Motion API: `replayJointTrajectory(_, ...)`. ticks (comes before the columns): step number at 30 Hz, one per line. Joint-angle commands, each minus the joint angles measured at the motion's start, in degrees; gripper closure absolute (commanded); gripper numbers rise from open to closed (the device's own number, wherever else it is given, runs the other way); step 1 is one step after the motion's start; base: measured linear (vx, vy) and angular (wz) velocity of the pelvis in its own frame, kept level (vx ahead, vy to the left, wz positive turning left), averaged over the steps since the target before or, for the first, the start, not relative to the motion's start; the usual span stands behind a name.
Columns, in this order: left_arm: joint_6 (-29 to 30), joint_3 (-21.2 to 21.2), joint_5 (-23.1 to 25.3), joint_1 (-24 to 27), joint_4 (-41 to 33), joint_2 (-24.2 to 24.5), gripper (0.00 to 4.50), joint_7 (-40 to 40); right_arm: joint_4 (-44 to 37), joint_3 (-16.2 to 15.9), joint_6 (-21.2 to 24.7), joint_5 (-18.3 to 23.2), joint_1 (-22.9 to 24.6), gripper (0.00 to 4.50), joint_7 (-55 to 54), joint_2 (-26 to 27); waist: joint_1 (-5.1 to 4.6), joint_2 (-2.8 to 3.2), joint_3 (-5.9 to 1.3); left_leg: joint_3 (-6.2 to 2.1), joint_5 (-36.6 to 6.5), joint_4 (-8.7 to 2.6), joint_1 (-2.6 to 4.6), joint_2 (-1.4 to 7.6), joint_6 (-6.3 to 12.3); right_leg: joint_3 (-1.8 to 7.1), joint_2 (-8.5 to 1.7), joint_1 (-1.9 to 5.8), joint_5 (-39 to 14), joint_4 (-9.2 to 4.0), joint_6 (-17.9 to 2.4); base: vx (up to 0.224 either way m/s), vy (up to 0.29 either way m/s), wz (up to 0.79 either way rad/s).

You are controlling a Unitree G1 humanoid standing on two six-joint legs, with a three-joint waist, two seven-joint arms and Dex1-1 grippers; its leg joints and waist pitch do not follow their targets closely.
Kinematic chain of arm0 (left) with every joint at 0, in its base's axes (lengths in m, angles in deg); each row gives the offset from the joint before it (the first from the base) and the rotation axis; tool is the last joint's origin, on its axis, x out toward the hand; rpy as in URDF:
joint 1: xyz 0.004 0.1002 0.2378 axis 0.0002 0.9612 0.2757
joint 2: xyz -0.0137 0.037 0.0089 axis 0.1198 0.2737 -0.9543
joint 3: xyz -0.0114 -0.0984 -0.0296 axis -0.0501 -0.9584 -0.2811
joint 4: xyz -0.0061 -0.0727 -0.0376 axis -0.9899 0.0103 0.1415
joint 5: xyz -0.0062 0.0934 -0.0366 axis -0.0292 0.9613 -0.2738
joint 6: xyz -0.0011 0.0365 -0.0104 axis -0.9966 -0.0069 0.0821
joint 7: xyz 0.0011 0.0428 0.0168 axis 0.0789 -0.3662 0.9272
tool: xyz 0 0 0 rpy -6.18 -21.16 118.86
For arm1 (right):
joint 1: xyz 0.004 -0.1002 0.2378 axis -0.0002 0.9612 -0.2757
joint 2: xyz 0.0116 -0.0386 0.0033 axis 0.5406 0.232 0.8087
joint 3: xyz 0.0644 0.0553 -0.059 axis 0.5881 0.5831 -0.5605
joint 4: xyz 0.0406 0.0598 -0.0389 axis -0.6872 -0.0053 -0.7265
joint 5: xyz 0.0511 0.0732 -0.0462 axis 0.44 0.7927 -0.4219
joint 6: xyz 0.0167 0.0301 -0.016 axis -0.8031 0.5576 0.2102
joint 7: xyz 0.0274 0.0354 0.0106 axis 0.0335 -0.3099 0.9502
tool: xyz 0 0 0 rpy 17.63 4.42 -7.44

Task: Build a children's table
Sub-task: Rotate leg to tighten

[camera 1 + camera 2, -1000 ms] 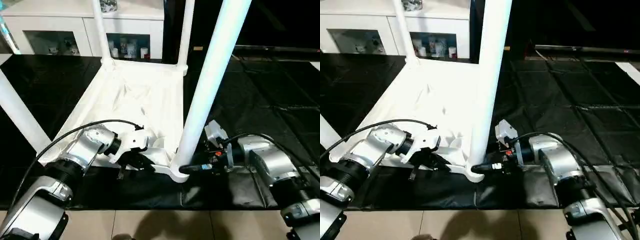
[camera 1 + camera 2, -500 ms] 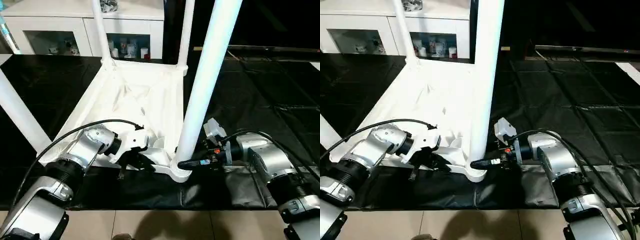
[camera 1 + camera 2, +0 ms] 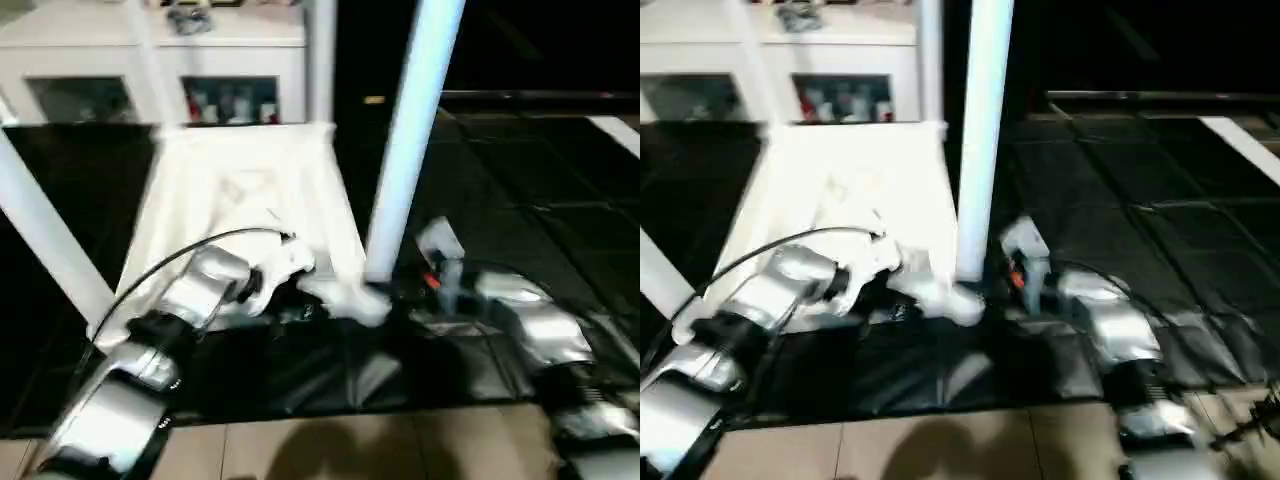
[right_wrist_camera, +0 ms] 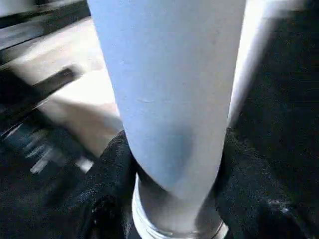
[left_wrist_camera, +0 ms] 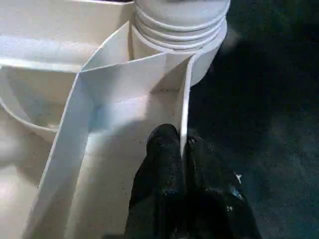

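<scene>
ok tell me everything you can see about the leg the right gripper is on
The leg is a long, round, smooth white tube, plastic by its look. It stands nearly upright, leaning slightly, in the near right corner socket of the upturned table top, and runs out of the picture above. Ribbed rings show at its foot, where it enters the socket. The right gripper has a black finger on each side of it, low down, just above the socket.

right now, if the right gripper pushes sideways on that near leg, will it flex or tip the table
The near leg looks like a stiff, thick plastic tube, so it probably won't bend much. It stands tall above its corner socket, so a high push would likely lever the joint. The upturned tabletop looks thin-walled and probably light; it may slide on the black mat, though the left gripper pinches its rim.
</scene>
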Motion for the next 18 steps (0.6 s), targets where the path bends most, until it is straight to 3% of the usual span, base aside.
replayJointTrajectory(1,-1.08,-3.56,-4.23,-3.47,-1.86,-5.50,4.50,4.06,1.87,-4.39,2.00,-1.15,-0.99,2.52,-2.66,5.32,0.48,-0.74,-4.02,-0.27,-7.91,-3.50,-0.49,0.47,2.03,2.67,-3.85,3.47,-19.65,-5.29,-7.11,0.000,0.000,0.00)
replayJointTrajectory(6,-2.03,-2.83,-2.69,-4.18,-1.54,-6.56,4.50,5.83,3.43,-5.23,-0.51,-2.93,-2.27,2.52,-4.63,6.85,0.82,-0.84,-4.35,-0.10,-4.45,-3.34,-0.68,0.55,4.13,2.91,-3.84,3.81,-9.89,-4.24,-10.30,0.000,0.000,0.00)
replayJointTrajectory(7,-2.19,-2.54,-2.26,-3.99,-1.60,-6.30,4.50,5.46,3.20,-5.18,-0.43,-2.87,-2.04,1.98,-4.15,6.95,0.81,-0.72,-4.32,-0.09,-4.21,-3.37,-0.65,0.63,4.64,2.92,-3.81,3.81,-8.79,-4.14,-10.81,0.000,0.000,0.00)
replayJointTrajectory(18,-5.56,0.07,-0.75,-0.70,-3.37,-1.44,4.50,-3.54,-2.43,-4.25,-1.90,-0.16,2.27,1.03,4.70,2.17,0.99,-0.65,-3.92,-0.09,-7.42,-3.64,-0.41,0.92,4.74,3.04,-4.03,3.77,-13.66,-4.86,-9.47,0.000,0.000,0.00)
